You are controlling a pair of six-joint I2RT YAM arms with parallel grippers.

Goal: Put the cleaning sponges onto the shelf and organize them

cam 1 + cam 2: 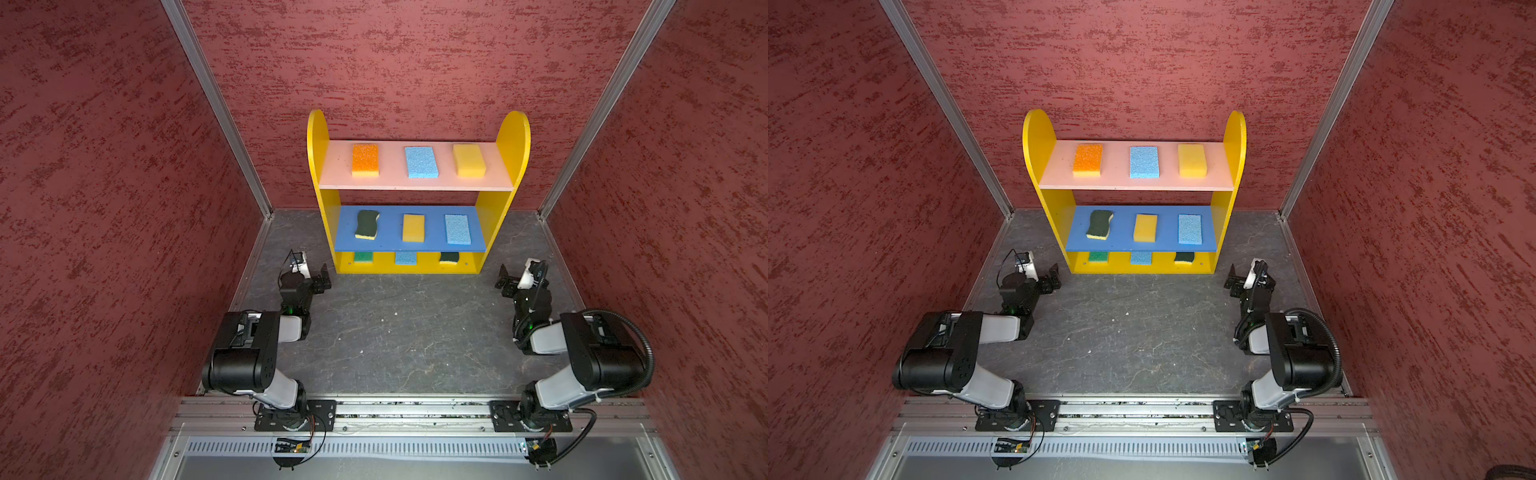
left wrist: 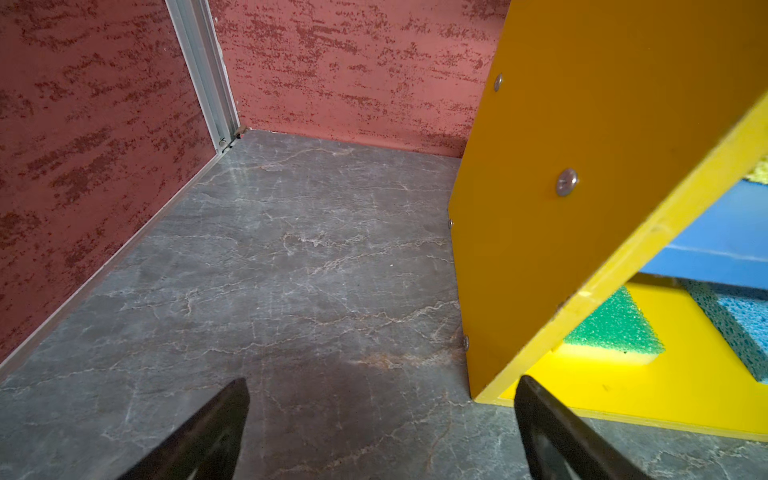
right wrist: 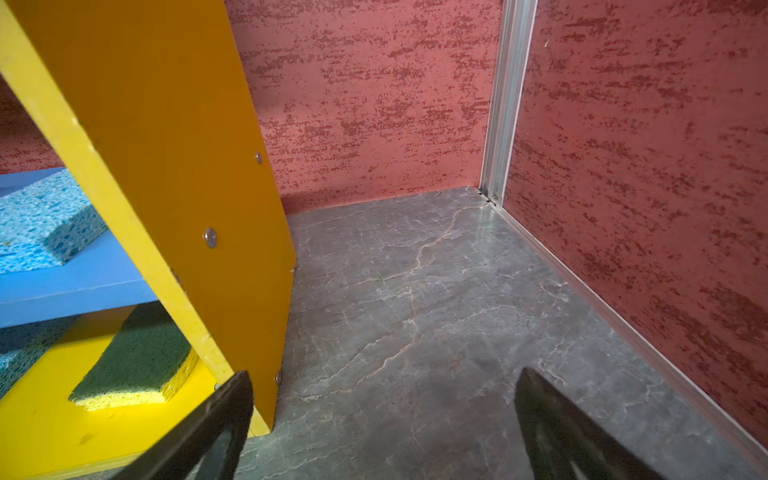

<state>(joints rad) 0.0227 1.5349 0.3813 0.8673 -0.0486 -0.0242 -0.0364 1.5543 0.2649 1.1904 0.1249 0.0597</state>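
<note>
The shelf (image 1: 318, 137) (image 1: 1038, 137) stands against the back wall, and all the cleaning sponges I see lie on it. Its pink board carries an orange sponge (image 1: 365, 160), a light blue one (image 1: 422, 162) and a yellow one (image 1: 469, 161). On the blue board are a wavy scourer (image 1: 367, 224), a yellow sponge (image 1: 413, 227) and a light blue sponge (image 1: 457, 229). The base holds a green-topped sponge (image 2: 615, 328), a blue one (image 1: 406, 257) and a scourer (image 3: 137, 365). My left gripper (image 1: 325, 277) (image 2: 382, 415) and right gripper (image 1: 501, 278) (image 3: 384, 415) hover open and empty beside the shelf's bottom corners.
Red textured walls (image 1: 104, 208) enclose the grey marbled floor (image 1: 407, 332) on three sides, with metal corner posts (image 1: 216, 104). Both arm bases sit on a rail (image 1: 415, 411) at the front edge. Each gripper is close to a shelf side panel (image 2: 582, 124) (image 3: 166, 124).
</note>
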